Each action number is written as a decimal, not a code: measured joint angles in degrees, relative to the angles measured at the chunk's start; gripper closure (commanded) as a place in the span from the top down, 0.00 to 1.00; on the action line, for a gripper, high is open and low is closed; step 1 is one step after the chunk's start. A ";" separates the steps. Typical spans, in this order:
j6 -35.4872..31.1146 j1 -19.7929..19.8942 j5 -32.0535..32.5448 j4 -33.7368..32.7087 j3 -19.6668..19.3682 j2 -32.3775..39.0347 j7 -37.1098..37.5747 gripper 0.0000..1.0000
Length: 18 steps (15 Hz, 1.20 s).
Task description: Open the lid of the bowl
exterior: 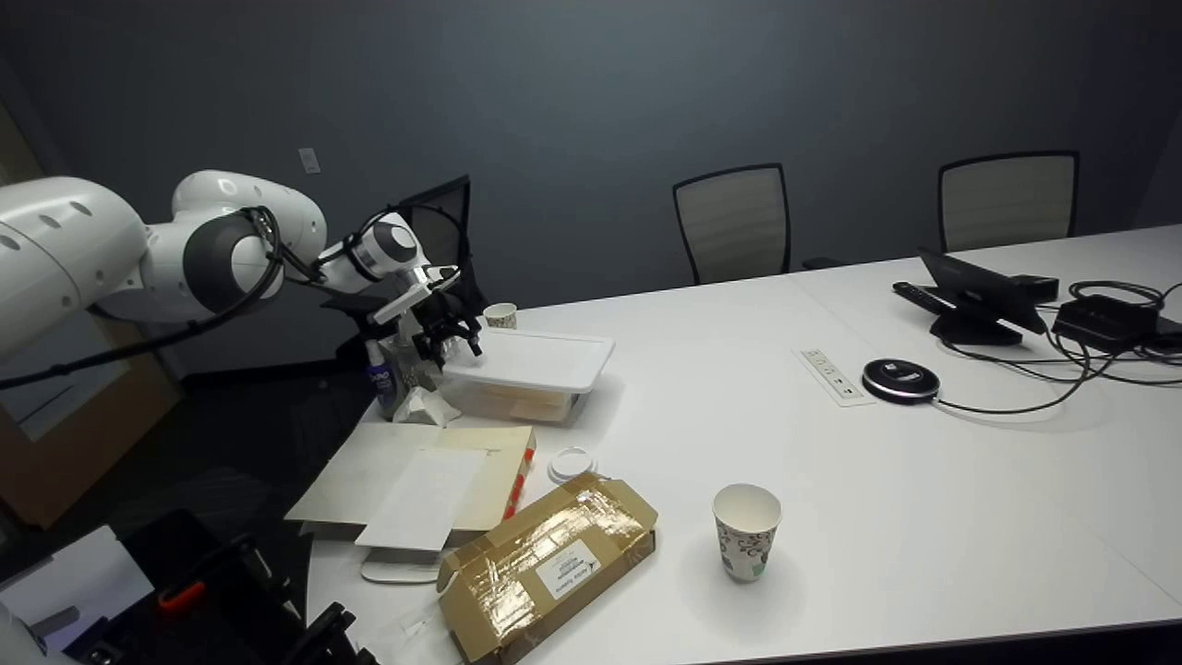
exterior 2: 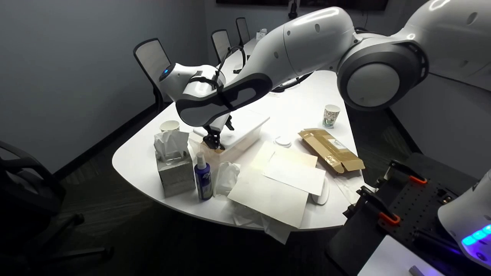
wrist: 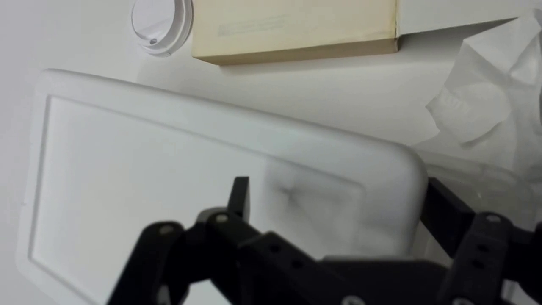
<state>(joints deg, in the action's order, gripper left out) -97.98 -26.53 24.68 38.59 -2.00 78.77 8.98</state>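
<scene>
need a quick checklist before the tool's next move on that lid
1. Tool open: ok, its fingers stand wide apart.
2. Tool at one end of the lid: ok; in the wrist view one finger is over it, the other just past its edge.
3. Lid gripped: not ok, the fingers are not closed on it.
4. Lid off the bowl: not ok, it lies over it in both exterior views.
5. Lid loosened from the rim: cannot tell.
6. Free space around: not ok, crumpled white paper and a paper cup are close by.
</scene>
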 measured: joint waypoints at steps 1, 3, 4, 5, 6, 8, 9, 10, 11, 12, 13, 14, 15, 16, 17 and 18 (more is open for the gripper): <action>0.25 0.11 0.00 -0.20 -0.32 0.02 0.00 1.00; 0.58 0.51 0.00 -0.45 -0.79 0.07 0.00 1.00; 0.61 0.75 0.00 -0.45 -0.89 0.12 0.00 1.00; 0.63 1.02 0.00 -0.46 -0.90 0.21 0.00 1.00; 0.64 1.31 0.00 -0.46 -0.91 0.36 0.00 1.00; 0.64 1.81 0.00 -0.46 -0.91 0.75 0.00 1.00; 0.64 2.07 0.00 -0.47 -0.91 0.95 0.00 1.00; 0.64 2.29 0.00 -0.47 -0.91 1.15 0.02 1.00; 0.64 2.54 0.00 -0.47 -0.91 1.32 0.08 1.00; 0.64 2.82 0.00 -0.48 -0.92 1.45 0.14 1.00; 0.64 3.09 0.00 -0.48 -0.94 1.51 0.17 1.00; 0.64 3.40 0.00 -0.48 -0.95 1.52 0.19 1.00; 0.64 3.69 0.00 -0.49 -1.02 1.52 0.19 1.00; 0.64 4.01 0.00 -0.49 -1.12 1.52 0.19 1.00; 0.64 4.37 0.01 -0.49 -1.24 1.52 0.19 1.00; 0.64 4.66 0.01 -0.49 -1.51 1.52 0.19 1.00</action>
<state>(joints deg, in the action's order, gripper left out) -97.34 -21.87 24.68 38.10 -3.51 80.29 9.18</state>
